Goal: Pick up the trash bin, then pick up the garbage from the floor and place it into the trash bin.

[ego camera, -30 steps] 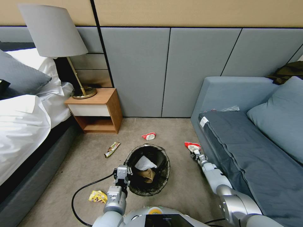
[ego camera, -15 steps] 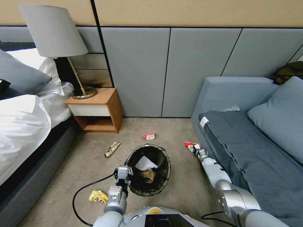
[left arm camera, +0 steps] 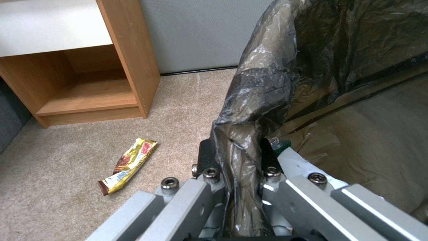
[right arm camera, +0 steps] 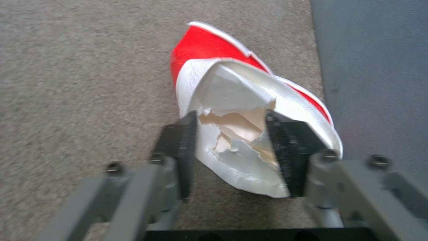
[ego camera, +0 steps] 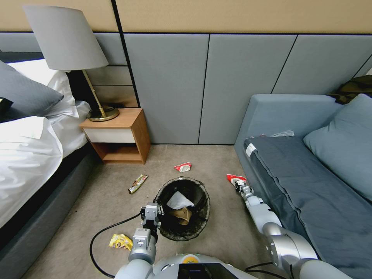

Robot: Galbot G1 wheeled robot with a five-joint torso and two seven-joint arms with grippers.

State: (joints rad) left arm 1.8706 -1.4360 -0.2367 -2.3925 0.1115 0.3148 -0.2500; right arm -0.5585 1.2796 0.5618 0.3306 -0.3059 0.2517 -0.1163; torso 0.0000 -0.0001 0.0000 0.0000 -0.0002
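The trash bin [ego camera: 205, 211], a round bucket lined with a black bag, stands on the carpet before me with a white paper scrap and a brown paper bag inside. My left gripper [ego camera: 152, 215] is shut on its left rim; in the left wrist view the fingers pinch the bag-covered rim [left arm camera: 249, 100]. My right gripper [ego camera: 240, 185] is low on the floor by the sofa, open, its fingers [right arm camera: 178, 140] on either side of a torn red-and-white paper cup, also seen from the head [ego camera: 234, 178].
More garbage lies on the carpet: a red-and-white paper cup, a brown-gold wrapper [ego camera: 137, 183] [left arm camera: 129, 165] and yellow packets [ego camera: 120, 241]. A wooden nightstand [ego camera: 128, 135] and bed stand left, a grey sofa [ego camera: 310, 193] right. A black cable [ego camera: 104, 232] loops by my left arm.
My right arm has reached a little farther forward, bringing its gripper up to the red-and-white paper cup by the sofa. The left gripper and the bin have not moved.
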